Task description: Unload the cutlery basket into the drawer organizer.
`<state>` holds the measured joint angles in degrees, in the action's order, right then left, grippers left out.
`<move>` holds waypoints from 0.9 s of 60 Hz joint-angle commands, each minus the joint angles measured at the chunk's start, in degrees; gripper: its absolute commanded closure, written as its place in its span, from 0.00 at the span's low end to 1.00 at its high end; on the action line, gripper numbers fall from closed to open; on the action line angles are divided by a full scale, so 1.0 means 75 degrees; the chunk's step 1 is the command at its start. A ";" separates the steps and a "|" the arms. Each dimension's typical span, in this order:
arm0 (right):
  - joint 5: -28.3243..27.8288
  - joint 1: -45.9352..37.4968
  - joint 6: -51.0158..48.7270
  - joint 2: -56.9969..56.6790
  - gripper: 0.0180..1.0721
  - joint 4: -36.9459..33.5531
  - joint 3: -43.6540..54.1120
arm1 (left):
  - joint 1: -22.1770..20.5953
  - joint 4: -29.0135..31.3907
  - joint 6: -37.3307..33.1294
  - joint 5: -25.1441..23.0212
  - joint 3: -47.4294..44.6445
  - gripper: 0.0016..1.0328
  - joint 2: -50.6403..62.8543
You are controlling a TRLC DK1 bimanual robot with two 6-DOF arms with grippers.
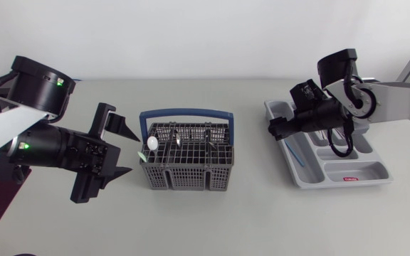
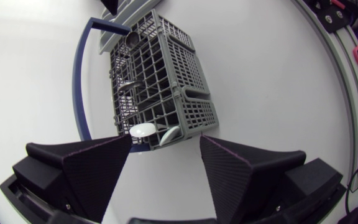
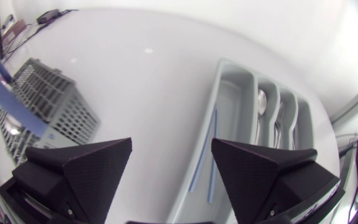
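1. Desk point(image 1: 248, 213): it carries every item of the task.

2. Basket point(image 1: 187, 178): it stands near the middle of the desk, and cutlery stands upright in its cells. A blue handle point(image 1: 187, 112) arches over it. Judged risk: a descent from above may strike this handle and tip or drag the basket, which looks light.

3. Organizer point(image 1: 361, 171): it lies well apart from the basket, on the right arm's side. Several pieces already lie in its slots, with blue sticks point(image 3: 211, 146) in the slot nearest the basket.

4. Left gripper point(image 1: 129, 151): it is just beside the basket's end. Its fingers are spread wide and hold nothing. Judged risk: the broad fingers may catch the mesh wall and push the basket, or pinch two pieces at once.

5. Right gripper point(image 3: 171, 146): it hangs over the organizer's edge facing the basket. Its fingers are parted and empty. Judged risk: it blocks a delivery from the left arm.

6. White spoon point(image 1: 152, 143): it is in the basket's end cell nearest the left gripper. Its smooth bowl may slip.

Not determinable: the count and kind of pieces left in the basket, because the mesh hides the handles. The right arm covers part of the organizer.
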<state>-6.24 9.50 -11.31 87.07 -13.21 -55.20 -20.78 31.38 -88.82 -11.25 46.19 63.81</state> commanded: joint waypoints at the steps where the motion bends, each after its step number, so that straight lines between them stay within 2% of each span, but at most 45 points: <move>1: -0.0141 0.0550 -0.0250 -0.0746 0.05 0.0133 0.0645 | 0.0086 -0.0082 -0.0486 0.0070 0.0251 0.11 0.0222; 12: -0.0258 0.1968 -0.0379 -0.1777 0.05 0.0367 0.1278 | 0.0098 -0.0375 -0.0767 0.0234 0.0192 0.11 0.0445; 28: -0.0176 0.3316 -0.0425 -0.1871 0.05 0.0660 0.1712 | 0.0110 -0.0586 -0.1271 0.0292 0.0157 0.18 0.0621; 40: -0.0152 0.3620 -0.0449 -0.1812 0.05 0.0660 0.1700 | 0.0122 -0.0820 -0.1634 0.0316 -0.0007 0.30 0.0668; 54: -0.0059 0.4031 -0.0437 -0.1789 0.05 0.0695 0.1735 | -0.0007 -0.0996 -0.1752 0.0316 -0.0101 0.55 0.0879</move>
<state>-7.25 38.59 -13.76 73.08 -8.69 -43.75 -20.38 24.40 -99.31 -8.88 46.44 69.08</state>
